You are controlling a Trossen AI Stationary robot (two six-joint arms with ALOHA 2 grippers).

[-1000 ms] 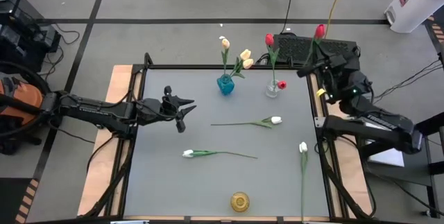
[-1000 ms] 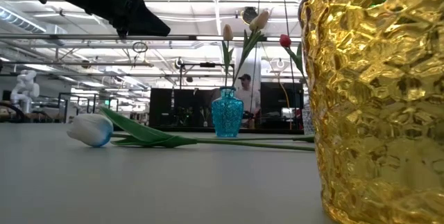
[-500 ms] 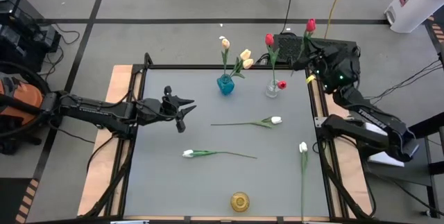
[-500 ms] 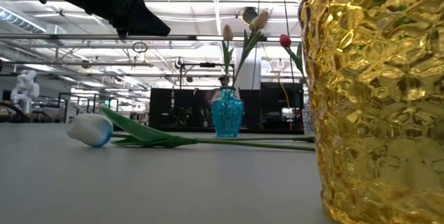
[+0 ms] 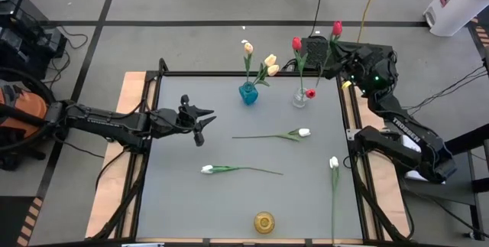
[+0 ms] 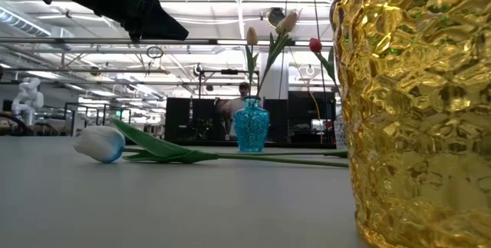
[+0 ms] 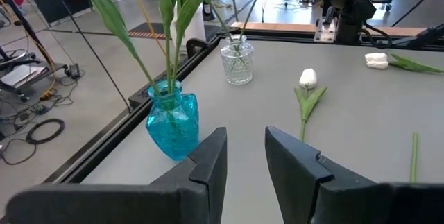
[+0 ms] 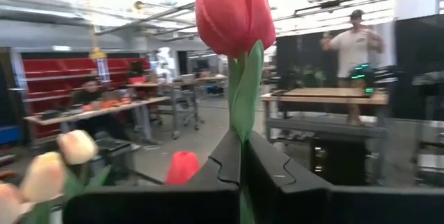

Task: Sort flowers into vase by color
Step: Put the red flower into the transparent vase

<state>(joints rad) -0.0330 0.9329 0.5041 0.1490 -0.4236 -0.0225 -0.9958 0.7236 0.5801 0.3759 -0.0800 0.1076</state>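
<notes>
Right tool [image 5: 341,48], pinching one red tulip [image 5: 336,28], has shifted left; three white tulips [image 5: 207,169] lie.

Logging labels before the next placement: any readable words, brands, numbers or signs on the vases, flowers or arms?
None readable.
The blue glass vase, clear glass vase and gold textured vase carry no text.
The room's background is too blurred to read.

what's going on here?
The right gripper is shut on a red tulip, holding it upright near the clear vase, which already holds a red one. The blue vase has cream tulips. Three white tulips lie on the table. The left gripper hovers open, empty.
</notes>
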